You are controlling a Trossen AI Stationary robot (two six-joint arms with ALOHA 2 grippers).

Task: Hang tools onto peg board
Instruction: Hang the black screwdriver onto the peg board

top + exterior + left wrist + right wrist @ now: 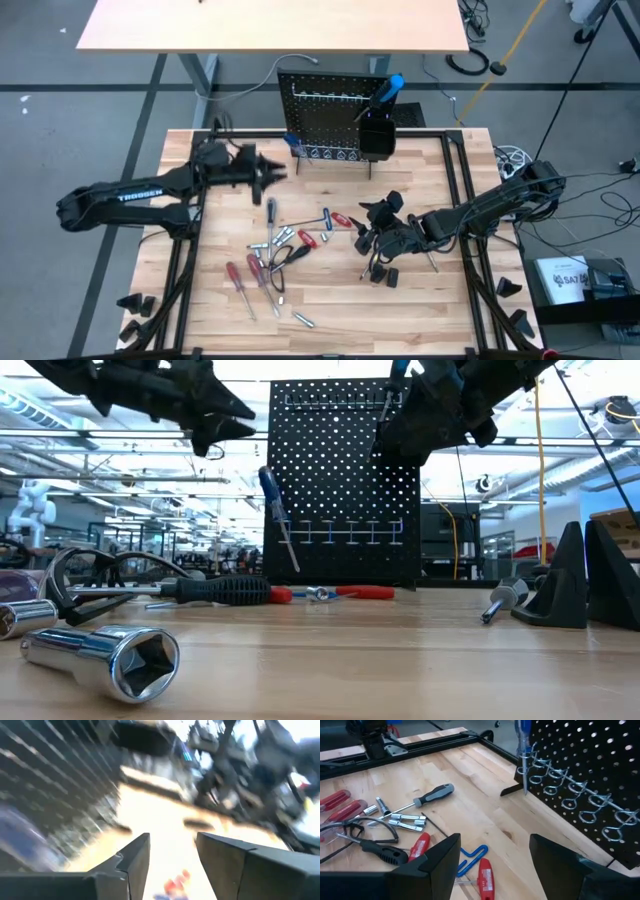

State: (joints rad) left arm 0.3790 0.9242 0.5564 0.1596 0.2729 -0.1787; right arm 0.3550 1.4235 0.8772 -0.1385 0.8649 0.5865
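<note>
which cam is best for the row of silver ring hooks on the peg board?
Right wrist view: the ring hooks are close and distinct along the peg board, a blue-handled screwdriver standing in the end one. Low view shows them small and face-on; high view only as a pale strip; left wrist view is blurred.

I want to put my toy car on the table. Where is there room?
Bare wood lies on the table right of the right gripper, and between the peg board and the tools. The tool pile is crowded.
</note>
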